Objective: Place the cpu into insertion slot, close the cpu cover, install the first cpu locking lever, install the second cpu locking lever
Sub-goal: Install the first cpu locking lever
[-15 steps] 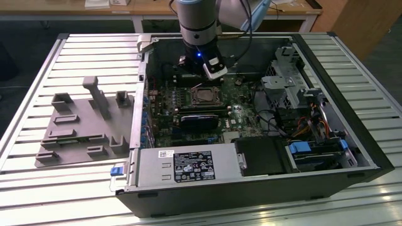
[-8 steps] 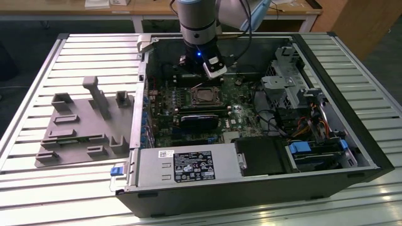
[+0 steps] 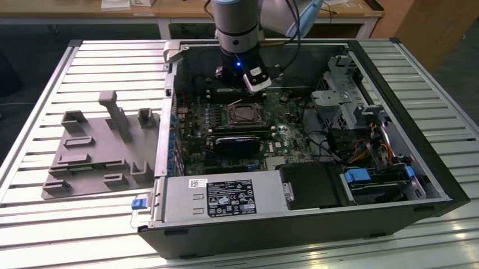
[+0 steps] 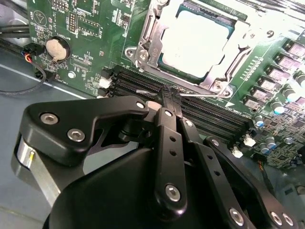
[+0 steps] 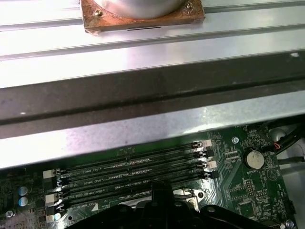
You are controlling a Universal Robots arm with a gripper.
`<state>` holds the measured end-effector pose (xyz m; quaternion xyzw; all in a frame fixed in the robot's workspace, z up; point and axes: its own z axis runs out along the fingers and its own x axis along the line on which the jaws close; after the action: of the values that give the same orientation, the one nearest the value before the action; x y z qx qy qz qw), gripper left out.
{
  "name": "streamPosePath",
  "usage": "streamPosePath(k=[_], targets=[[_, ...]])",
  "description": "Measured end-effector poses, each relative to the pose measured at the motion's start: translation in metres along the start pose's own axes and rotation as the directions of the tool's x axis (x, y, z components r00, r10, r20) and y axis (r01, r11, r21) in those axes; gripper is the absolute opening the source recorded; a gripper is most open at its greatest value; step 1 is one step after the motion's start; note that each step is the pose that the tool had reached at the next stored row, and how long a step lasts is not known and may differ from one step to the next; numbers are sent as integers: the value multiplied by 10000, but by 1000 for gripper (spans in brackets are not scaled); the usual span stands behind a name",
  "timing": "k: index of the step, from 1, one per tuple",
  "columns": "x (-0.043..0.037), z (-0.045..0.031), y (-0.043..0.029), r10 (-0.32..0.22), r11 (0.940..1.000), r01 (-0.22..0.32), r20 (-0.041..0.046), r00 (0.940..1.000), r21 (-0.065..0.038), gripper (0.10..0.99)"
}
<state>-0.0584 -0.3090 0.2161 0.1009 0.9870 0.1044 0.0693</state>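
Observation:
In the exterior view the arm reaches down into an open computer case, with my gripper just behind the insertion slot on the green motherboard. In the second wrist view the cpu lies in the slot with its silver-grey top showing. The cpu cover lies flat around it as a metal frame. My black fingers are pressed together, and the gripper is shut with its tips against a thin silvery locking lever running along the socket's edge. The lever is not pinched between them.
Long black memory slots lie under the fingertips, with a coin battery off to the side. A black block, the power supply and a drive cage crowd the case. A grey fixture plate lies on the slatted table at the exterior view's left.

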Motion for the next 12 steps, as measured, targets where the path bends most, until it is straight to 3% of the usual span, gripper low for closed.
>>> streamPosePath(k=[4, 12], targets=[[-1, 5, 0, -7, 10000, 7, 14, 10000, 26, 102], [5, 50, -9, -81, 9999, 77, 271, 9996, 141, 102]])
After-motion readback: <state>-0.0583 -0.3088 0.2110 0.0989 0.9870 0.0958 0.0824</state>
